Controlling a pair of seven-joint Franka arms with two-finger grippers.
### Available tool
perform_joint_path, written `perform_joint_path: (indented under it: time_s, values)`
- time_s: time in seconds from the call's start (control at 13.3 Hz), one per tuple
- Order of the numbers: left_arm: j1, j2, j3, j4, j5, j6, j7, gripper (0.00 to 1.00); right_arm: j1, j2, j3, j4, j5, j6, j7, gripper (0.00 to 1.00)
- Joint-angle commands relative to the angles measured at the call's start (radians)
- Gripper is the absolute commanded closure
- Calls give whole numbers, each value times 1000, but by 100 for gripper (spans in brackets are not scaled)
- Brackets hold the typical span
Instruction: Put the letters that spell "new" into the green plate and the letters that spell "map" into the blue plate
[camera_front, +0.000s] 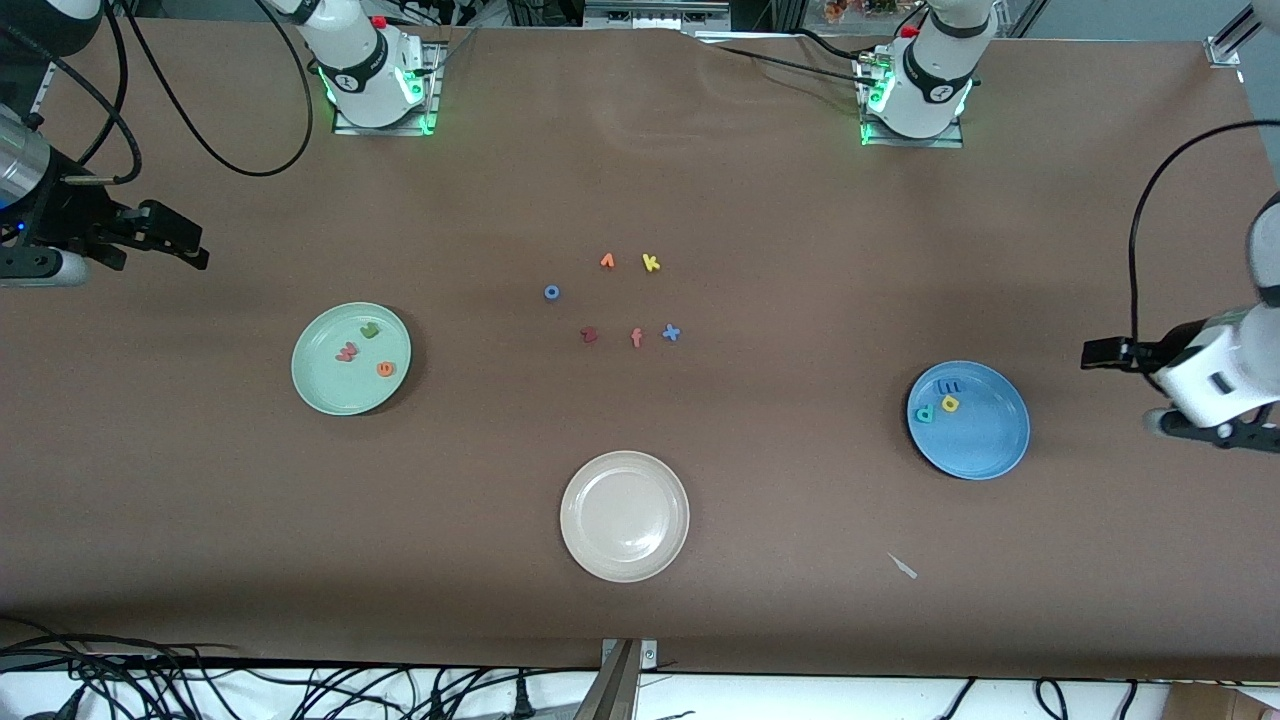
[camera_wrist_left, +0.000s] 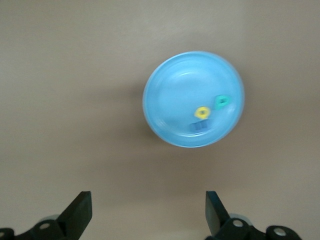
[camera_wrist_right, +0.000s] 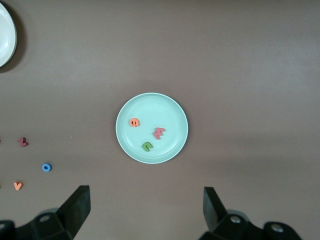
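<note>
The green plate holds the letters of "new": a green n, a pink w and an orange e. The blue plate holds the letters of "map": a blue m, a yellow a and a teal p. My left gripper hangs open and empty beside the blue plate at the left arm's end. My right gripper hangs open and empty at the right arm's end, apart from the green plate.
A beige-white plate lies nearest the front camera. Mid-table lie loose letters: an orange one, a yellow k, a blue o, a dark red z, a salmon f, a blue x. A white scrap lies near the blue plate.
</note>
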Motion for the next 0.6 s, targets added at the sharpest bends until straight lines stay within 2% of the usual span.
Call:
perform_joint_path:
  time_s: [0.0, 0.15, 0.22, 0.53]
  values:
    - [-182, -146, 222, -55, -186, 8, -22, 0, 1, -6, -2, 1, 15, -4, 7, 0]
    - [-318, -229, 321, -80, -186, 21, -26, 0, 1, -6, -2, 1, 15, -3, 7, 0]
    - [-349, -277, 336, -101, -182, 21, -25, 0, 1, -6, -2, 1, 15, -3, 7, 0]
    - [-365, -392, 338, -146, -183, 14, -17, 0, 1, -6, -2, 1, 15, 0, 7, 0]
